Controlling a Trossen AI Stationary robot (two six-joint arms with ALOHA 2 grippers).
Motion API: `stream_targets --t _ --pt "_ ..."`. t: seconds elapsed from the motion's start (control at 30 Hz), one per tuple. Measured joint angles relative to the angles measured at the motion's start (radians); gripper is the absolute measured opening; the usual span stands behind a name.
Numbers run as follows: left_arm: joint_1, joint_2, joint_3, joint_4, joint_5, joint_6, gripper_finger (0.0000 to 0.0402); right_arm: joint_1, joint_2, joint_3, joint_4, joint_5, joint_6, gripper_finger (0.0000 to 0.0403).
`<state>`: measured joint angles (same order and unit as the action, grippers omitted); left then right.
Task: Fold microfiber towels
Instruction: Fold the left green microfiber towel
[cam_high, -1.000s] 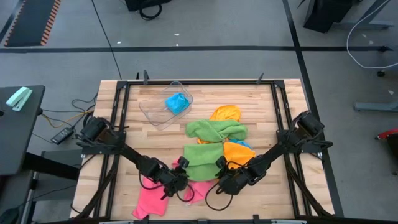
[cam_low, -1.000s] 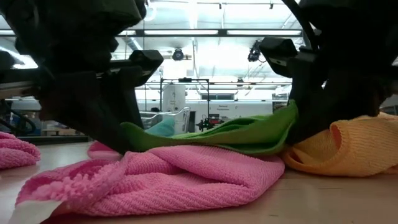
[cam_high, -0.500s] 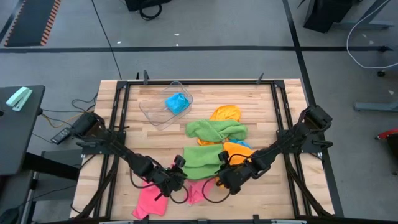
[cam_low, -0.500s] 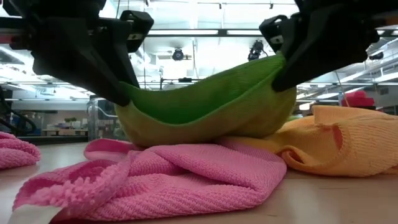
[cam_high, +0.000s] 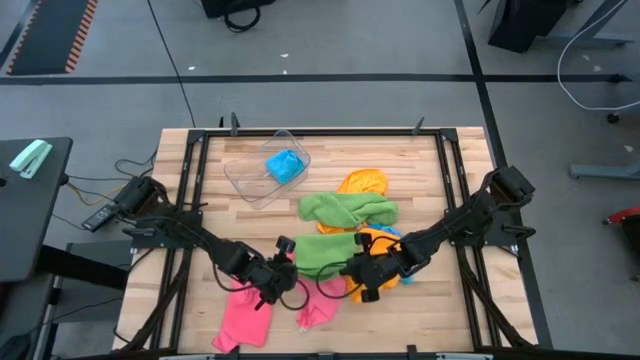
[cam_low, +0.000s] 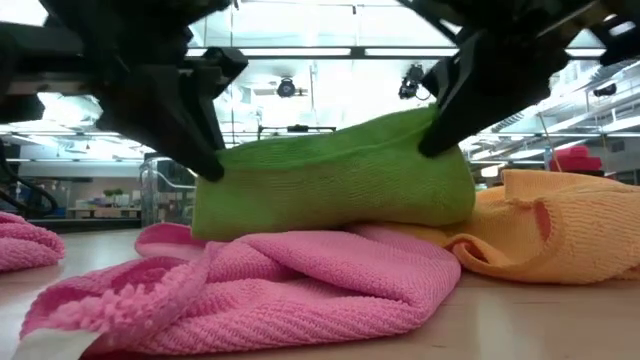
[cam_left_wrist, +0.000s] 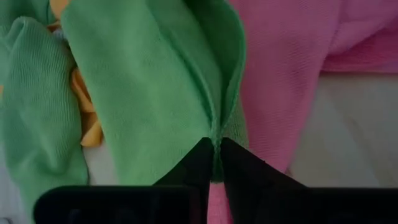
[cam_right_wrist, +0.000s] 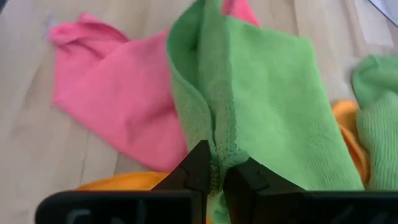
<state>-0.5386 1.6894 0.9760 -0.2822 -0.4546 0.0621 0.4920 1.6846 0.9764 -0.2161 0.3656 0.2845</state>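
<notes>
Both pincers are clamped on one green towel (cam_high: 322, 253): the left gripper (cam_high: 277, 272) and the right gripper (cam_high: 362, 270) each pinch an edge, so the cloth hangs doubled between them, ready to lay as a fold. Directly beneath lies a pink towel (cam_low: 300, 285); beside the right gripper, an orange one (cam_low: 560, 235). Farther off, a clear tub (cam_high: 262, 170) holds a blue towel (cam_high: 286, 164).

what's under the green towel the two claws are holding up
Under the green towel, pinched by the left claw and right claw, lies a pink towel; an orange towel adjoins. Anything beneath is covered.
</notes>
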Motion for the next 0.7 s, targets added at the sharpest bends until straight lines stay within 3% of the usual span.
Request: stream_targets --t 0.7 --pt "0.172 0.025 -0.003 -0.015 0.002 0.024 0.0029 -0.089 -0.002 0.0 -0.139 0.036 0.174 0.0043"
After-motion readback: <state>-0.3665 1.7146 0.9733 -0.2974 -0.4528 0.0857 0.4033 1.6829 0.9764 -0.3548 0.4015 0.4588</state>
